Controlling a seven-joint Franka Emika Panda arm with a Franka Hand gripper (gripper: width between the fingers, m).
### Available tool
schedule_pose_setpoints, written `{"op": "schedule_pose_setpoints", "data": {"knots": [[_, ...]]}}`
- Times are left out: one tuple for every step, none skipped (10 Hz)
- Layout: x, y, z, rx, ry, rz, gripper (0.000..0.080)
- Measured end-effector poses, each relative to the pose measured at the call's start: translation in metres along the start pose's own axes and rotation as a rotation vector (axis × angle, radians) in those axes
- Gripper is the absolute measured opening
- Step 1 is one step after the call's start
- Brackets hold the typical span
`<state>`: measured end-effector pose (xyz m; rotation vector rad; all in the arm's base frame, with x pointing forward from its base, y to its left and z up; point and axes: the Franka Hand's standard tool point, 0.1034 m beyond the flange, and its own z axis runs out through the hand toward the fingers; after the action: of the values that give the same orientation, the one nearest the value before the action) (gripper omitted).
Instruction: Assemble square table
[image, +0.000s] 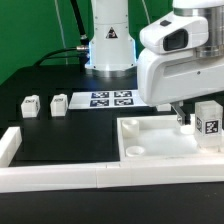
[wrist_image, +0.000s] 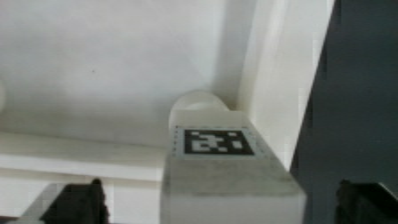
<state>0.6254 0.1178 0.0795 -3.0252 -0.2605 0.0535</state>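
Gripper (wrist_image: 214, 204) released: in the wrist view both dark fingertips (wrist_image: 71, 200) stand off either side of a leg (wrist_image: 217, 150) with a gap on each side, nothing clamped. The gripper sits right over the tabletop's corner.

Near to far, exterior view:
- White border bar (image: 60, 178) runs across the front, and a second short bar (image: 8, 145) is at the exterior view's left edge. 2 bars seen.
- Tabletop (image: 150, 150), count 1. It lies flat on the black table (image: 70, 135), hollow side up, at the exterior view's right, just behind the front bar. Its right end is cut off by the frame.
- The leg at the gripper is upright, long axis vertical. It stands in the tabletop at a near corner, beside the raised rim. Its tagged side faces the exterior camera, and in the wrist view a tag also shows on a side face, near its foot. The wrist view shows a rounded corner socket (wrist_image: 199, 102) at its foot; cannot tell if it is seated.
- 2 more legs, (image: 30, 105) and (image: 58, 102), are loose on the black table at the exterior view's left. They lie near each other, not touching, well apart from the tabletop. Tags face the camera; too small to tell their long axis.
- 4 legs in view in total, one partly hidden behind the gripper.
- Marker board (image: 112, 98) lies flat behind them, 4 tags on it.
- Arm base (image: 108, 45) is farthest back, centre.
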Motion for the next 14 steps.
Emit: {"op": "schedule_pose_setpoints", "data": {"knots": [[0.0000,-0.0001,0.0000,0.000,0.000,0.004,0.0560],[0.0000,-0.0008,0.0001,0.002,0.000,0.065,0.0560],[0.0000,-0.0012,0.0000,0.002,0.000,0.127,0.0359],[-0.0001,0.0003,0.0002,0.001,0.000,0.167,0.0290],[-0.0001,0.0002,0.0002,0.001,0.000,0.249,0.0290],[-0.0001,0.0001,0.0002,0.001,0.000,0.304,0.0290],[0.0001,-0.0006,0.0002,0.001,0.001,0.356,0.0290],[0.0000,-0.0021,0.0008,-0.009,0.007,0.551,0.0290],[0.0004,-0.0026,0.0009,-0.012,0.000,0.694,0.0290],[0.0016,-0.0006,0.0016,0.018,-0.002,0.839,0.0290],[0.0042,0.0028,0.0014,0.064,0.003,1.013,0.0290],[0.0046,0.0026,0.0016,0.072,0.001,1.106,0.0290],[0.0044,0.0026,0.0018,0.077,0.004,1.173,0.0290],[0.0040,0.0023,0.0022,0.089,0.004,1.265,0.0290]]}}
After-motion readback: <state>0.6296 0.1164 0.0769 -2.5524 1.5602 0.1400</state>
